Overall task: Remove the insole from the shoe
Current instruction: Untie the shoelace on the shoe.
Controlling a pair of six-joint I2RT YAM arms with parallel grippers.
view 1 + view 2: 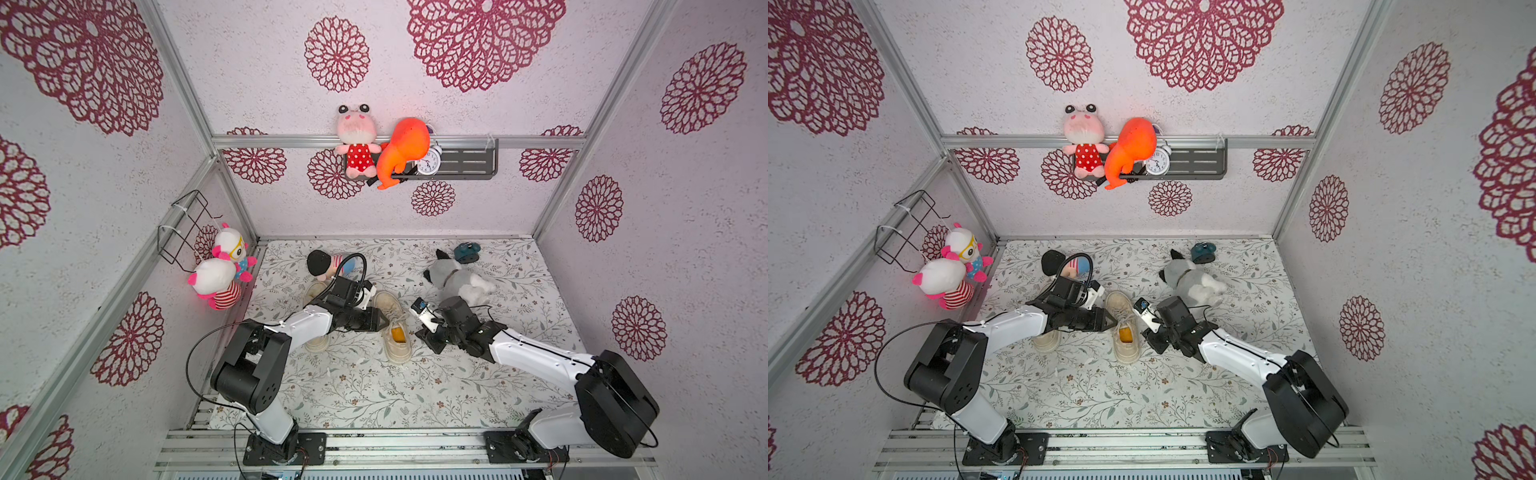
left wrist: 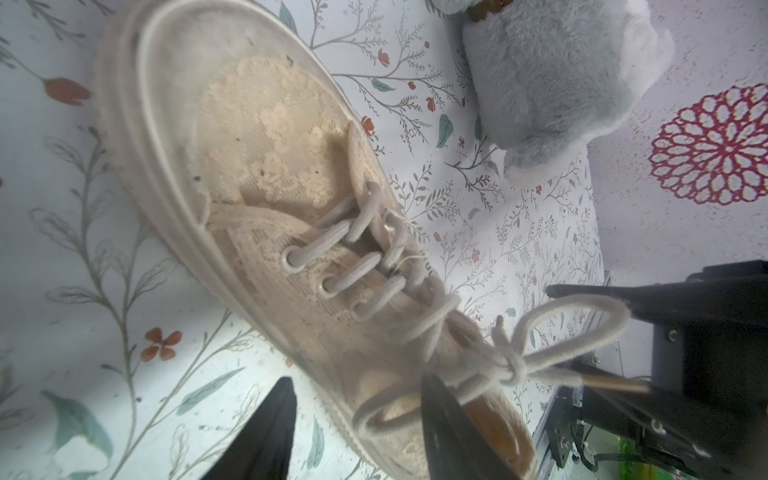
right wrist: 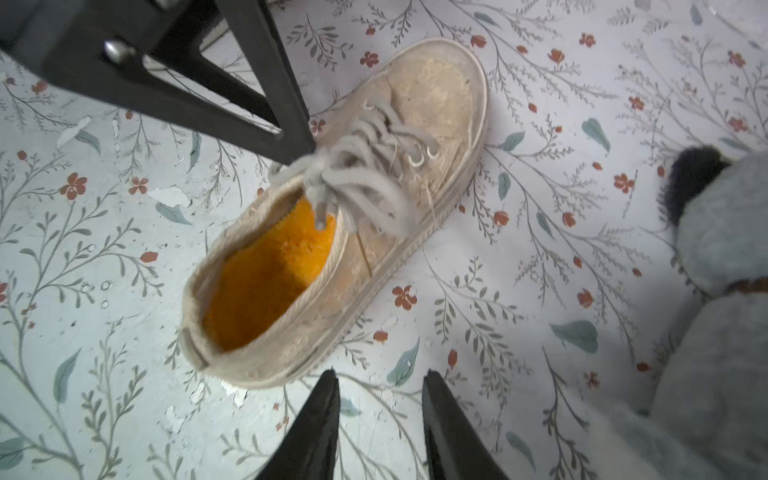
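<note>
A beige lace-up shoe lies mid-table, toe toward the back wall. Its orange insole shows through the ankle opening and lies flat inside. My left gripper is open and straddles the shoe's side wall by the knot of the laces. One of its fingers is over the opening, the other stands off the sole above the table. My right gripper is open and holds nothing, just to the right of the shoe's heel.
A second beige shoe lies under my left forearm. A grey plush dog sits close behind my right wrist. A small doll and a teal object lie at the back of the flowered table.
</note>
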